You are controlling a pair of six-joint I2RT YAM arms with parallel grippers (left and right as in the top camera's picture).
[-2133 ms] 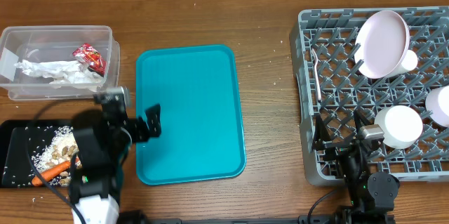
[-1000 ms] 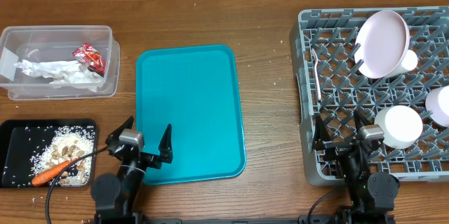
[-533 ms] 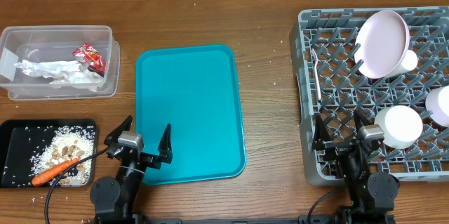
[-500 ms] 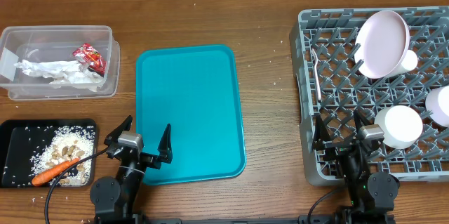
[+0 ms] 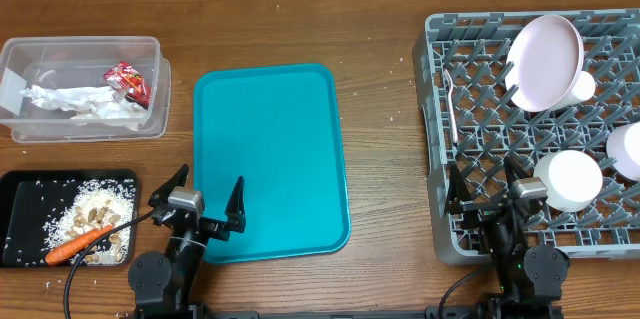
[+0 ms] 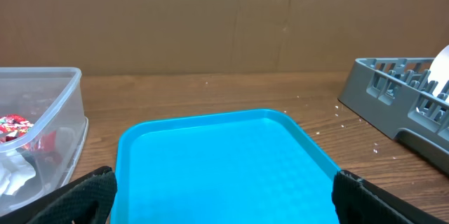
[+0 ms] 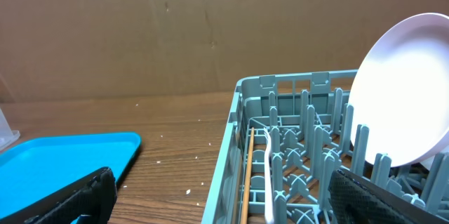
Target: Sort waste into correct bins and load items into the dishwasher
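The dishwasher rack (image 5: 436, 139) holds a white plate (image 5: 545, 61) on edge, a cup (image 5: 583, 86) behind it, two white bowls (image 5: 568, 180) (image 5: 627, 149) and a pale fork (image 5: 452, 109). The clear bin (image 5: 80, 54) contains white napkins (image 5: 75, 102) and a red wrapper (image 5: 128, 81). Rice scraps (image 5: 95, 209) and a carrot piece (image 5: 70, 249) lie in the black tray (image 5: 20, 194). My left gripper (image 5: 208, 194) hangs open over the left edge of a teal tray (image 5: 270, 149), holding nothing. At the rack's near left corner my right gripper (image 5: 482, 184) is open and empty too.
The left wrist view has the teal tray (image 6: 224, 161) ahead, the clear bin (image 6: 49, 104) to the left and the rack (image 6: 400, 104) to the right. Ahead of the right wrist are the fork (image 7: 270, 175), the plate (image 7: 403, 104) and the rack wall (image 7: 231, 154). Rice grains dot the wood.
About two seconds ago the left arm was over the black tray; it has pulled back to the teal tray's left edge. Over the last second only the left arm has moved.
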